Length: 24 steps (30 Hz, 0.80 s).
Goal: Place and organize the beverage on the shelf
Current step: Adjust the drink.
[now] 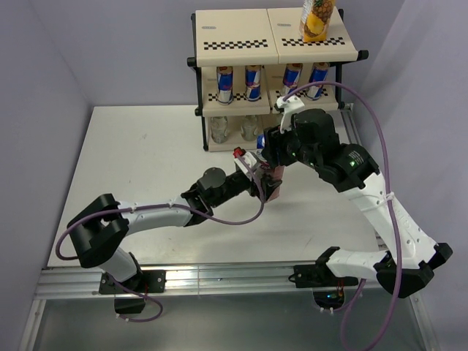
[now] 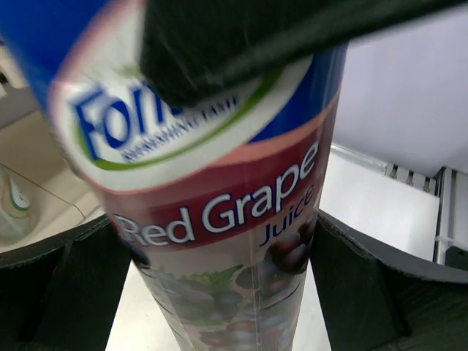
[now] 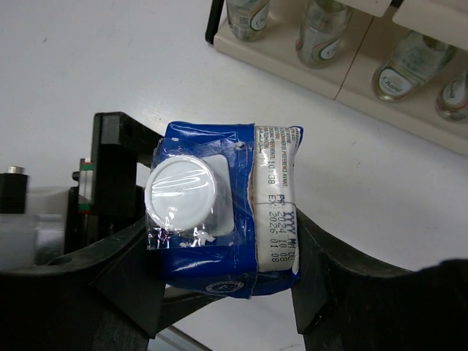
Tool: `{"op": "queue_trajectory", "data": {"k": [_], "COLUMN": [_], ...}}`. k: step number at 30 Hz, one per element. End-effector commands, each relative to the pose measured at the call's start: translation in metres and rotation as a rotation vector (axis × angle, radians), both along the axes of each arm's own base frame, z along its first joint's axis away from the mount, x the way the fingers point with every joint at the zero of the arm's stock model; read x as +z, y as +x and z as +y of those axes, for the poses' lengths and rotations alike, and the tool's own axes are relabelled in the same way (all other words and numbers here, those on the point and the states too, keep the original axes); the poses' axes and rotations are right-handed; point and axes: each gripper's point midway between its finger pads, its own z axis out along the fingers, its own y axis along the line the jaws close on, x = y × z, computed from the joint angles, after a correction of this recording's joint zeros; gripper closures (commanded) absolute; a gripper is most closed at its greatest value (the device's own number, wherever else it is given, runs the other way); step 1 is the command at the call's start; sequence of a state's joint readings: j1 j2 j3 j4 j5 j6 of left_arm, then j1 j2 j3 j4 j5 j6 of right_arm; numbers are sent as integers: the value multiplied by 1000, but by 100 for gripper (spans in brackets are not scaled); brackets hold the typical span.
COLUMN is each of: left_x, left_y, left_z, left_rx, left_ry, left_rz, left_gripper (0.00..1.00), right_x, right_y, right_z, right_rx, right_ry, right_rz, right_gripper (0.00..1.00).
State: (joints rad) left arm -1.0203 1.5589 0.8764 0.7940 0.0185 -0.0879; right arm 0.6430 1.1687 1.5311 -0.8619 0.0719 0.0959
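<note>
The purple red-grape juice carton [image 1: 273, 184] stands roughly upright over the table in front of the shelf [image 1: 241, 44]. My right gripper [image 3: 227, 257] is shut on its blue top beside the white cap [image 3: 181, 196]. My left gripper [image 2: 219, 296] is open, with its fingers [image 2: 66, 292] on either side of the carton's [image 2: 219, 219] lower body. A yellow juice carton [image 1: 316, 18] stands on the top tier at the right. Several blue-and-silver cans [image 1: 225, 84] line the middle tier. Clear bottles [image 3: 322, 29] stand on the bottom tier.
The shelf's bottom board [image 3: 292, 69] lies just beyond the held carton. White tabletop [image 1: 139, 168] stretches to the left. Purple cables loop from both arms, one [image 1: 380, 139] arching beside the shelf's right post. Grey walls close in on both sides.
</note>
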Motion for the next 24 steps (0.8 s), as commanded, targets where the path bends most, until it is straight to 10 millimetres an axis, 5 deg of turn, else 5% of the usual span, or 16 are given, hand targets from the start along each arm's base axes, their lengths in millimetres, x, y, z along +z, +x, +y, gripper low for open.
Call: {"op": "queue_trajectory", "data": {"k": [1, 8, 13, 17, 18, 19, 24], "left_x": [4, -3, 6, 16, 19, 22, 55], "left_y": [-3, 7, 7, 10, 11, 13, 20], "left_z": [-13, -17, -21, -22, -21, -20, -12], "left_rx": [-9, 39, 27, 38, 45, 62, 117], "left_ry": [26, 52, 33, 25, 21, 16, -16], "left_rz": [-19, 12, 13, 11, 15, 21, 27], "left_gripper": [1, 3, 15, 69, 89, 97, 100], "right_x": [144, 143, 137, 142, 144, 145, 157], "right_y": [-1, -5, -1, -4, -5, -6, -14], "right_z": [-11, -8, -5, -4, -6, -6, -14], "right_rx": [-39, -12, -15, -8, -9, -9, -27], "right_ry": [243, 232, 208, 230, 236, 241, 298], "right_rz": [-415, -423, -417, -432, -438, -445, -494], "right_gripper": [98, 98, 97, 92, 86, 82, 33]}}
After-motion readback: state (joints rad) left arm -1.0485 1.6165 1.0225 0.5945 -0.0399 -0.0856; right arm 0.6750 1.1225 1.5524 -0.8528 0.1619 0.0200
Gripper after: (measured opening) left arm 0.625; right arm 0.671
